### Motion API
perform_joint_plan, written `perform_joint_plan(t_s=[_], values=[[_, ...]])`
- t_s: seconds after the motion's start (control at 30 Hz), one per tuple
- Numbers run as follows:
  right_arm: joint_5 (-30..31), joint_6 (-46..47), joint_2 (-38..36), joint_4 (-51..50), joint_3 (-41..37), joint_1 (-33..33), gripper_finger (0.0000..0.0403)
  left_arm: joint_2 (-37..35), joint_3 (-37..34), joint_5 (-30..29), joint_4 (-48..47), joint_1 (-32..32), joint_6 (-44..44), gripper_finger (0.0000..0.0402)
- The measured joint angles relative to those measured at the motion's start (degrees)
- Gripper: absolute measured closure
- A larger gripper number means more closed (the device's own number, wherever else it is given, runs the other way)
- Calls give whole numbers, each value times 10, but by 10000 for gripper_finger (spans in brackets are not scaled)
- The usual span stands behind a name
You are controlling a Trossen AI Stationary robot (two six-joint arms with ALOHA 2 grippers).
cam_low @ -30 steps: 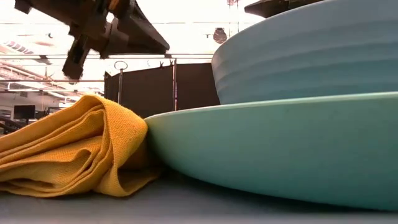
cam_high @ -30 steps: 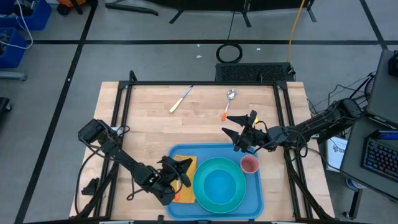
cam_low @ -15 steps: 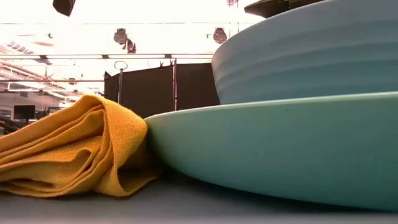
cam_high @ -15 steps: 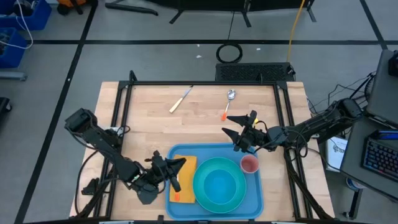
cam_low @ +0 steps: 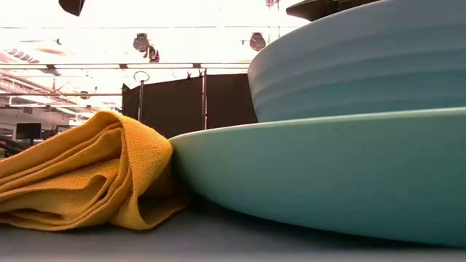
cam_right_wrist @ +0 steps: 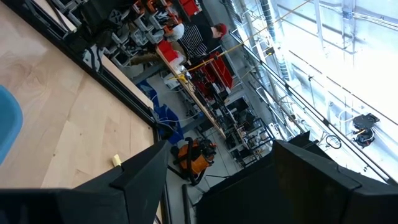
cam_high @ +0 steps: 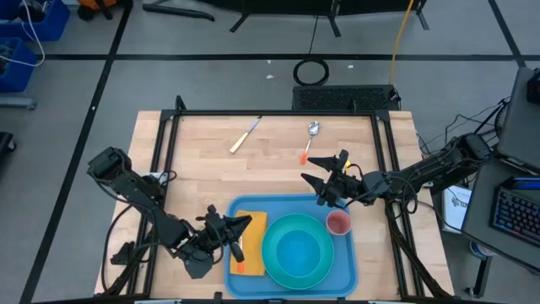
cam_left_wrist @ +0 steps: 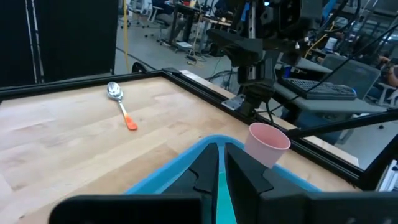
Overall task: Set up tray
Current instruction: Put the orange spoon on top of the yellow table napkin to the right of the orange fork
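Observation:
The blue tray [cam_high: 348, 263] lies at the table's near edge. On its left part rests a folded yellow-orange napkin [cam_high: 251, 238], with a turquoise plate [cam_high: 297, 247] beside it; the low view shows a bluish bowl [cam_low: 364, 58] standing on the plate [cam_low: 328, 182]. A pink cup [cam_high: 338, 222] stands upright at the tray's far right corner. My left gripper [cam_high: 239, 226] hovers shut and empty over the napkin's left edge; in the left wrist view its fingers [cam_left_wrist: 208, 174] point across the tray toward the cup [cam_left_wrist: 267, 143]. My right gripper [cam_high: 325, 181] hangs open and empty above the table, just beyond the cup.
A spoon with an orange handle [cam_high: 310, 139] and a knife [cam_high: 245, 135] lie on the bare wood at the far side. A small orange thing [cam_high: 240, 268] shows at the napkin's near end. Black frame rails [cam_high: 169, 160] run along the table's edges.
My left gripper has risen from just above the napkin, drawn back toward the table's left edge and rolled about its own axis, staying shut. In the low view it has nearly left the picture's top. The napkin lies as before.

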Motion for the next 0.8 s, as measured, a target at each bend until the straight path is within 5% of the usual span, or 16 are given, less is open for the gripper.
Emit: perform_joint_plan(t_s=[0.47, 0.8], values=[[-17, 11, 0, 1, 0, 0, 124, 0, 0, 0, 0, 0, 10, 371], [-61, 494, 0, -5, 0, 2, 124, 0, 0, 0, 0, 0, 10, 371]])
